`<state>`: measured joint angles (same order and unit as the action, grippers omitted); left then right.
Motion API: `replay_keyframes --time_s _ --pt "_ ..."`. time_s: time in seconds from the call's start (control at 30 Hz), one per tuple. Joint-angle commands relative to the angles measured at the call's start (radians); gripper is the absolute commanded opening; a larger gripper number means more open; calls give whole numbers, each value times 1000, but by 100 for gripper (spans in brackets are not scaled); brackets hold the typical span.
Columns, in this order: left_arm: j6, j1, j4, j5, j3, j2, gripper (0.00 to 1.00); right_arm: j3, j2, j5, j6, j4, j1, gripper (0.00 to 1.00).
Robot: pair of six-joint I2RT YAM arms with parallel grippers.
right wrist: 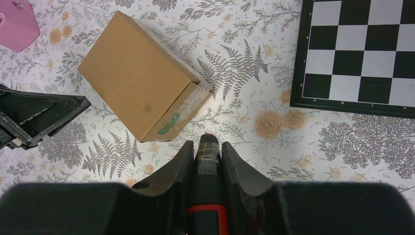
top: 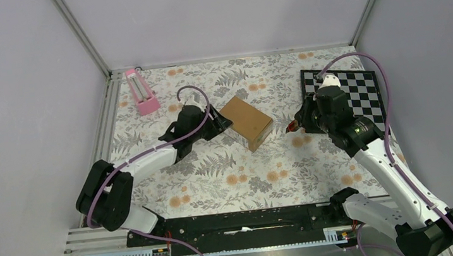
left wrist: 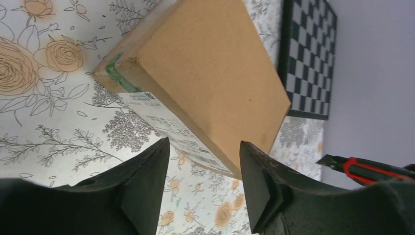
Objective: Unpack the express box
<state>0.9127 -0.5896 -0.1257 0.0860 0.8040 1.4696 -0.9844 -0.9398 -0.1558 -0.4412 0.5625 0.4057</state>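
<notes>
A floral-patterned tabletop (top: 217,186) fills the scene. A black-and-white chessboard (top: 359,88) lies at its far right. The brown express box (top: 247,121) sits flat near the middle, turned at an angle, with a white label on the side facing the left hand (top: 220,123). A pink upright object (top: 141,91) stands at far left. The left hand is at the box's left corner, fingers parted. The right hand (right wrist: 208,147), just right of the box, is clamped on a black-and-red cutter (right wrist: 208,164) pointing toward it.
</notes>
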Motion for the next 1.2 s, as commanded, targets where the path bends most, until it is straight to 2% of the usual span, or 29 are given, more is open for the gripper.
replay_keyframes --time_s 0.0,0.27,0.37,0.6,0.8,0.87,1.03,1.17 --pt "81 20 -236 70 -59 -48 57 -32 8 4 7 -47 1 0" --pt "93 34 -247 60 -63 12 58 -16 8 9 -1 -56 1 0" --pt "93 36 -214 59 -64 40 52 -14 7 9 -1 -56 1 0" --pt "78 48 -97 -31 -107 13 45 -14 0 11 0 -59 1 0" --pt "86 52 -26 -82 -149 -43 44 -8 -1 8 2 -65 0 0" --pt "83 53 -56 -71 -167 -78 47 -6 1 12 1 -66 2 0" --pt "85 44 -99 -6 -122 -126 64 -10 -2 13 3 -69 2 0" --pt "123 44 -135 18 -63 -41 72 -17 -4 14 3 -66 2 0"
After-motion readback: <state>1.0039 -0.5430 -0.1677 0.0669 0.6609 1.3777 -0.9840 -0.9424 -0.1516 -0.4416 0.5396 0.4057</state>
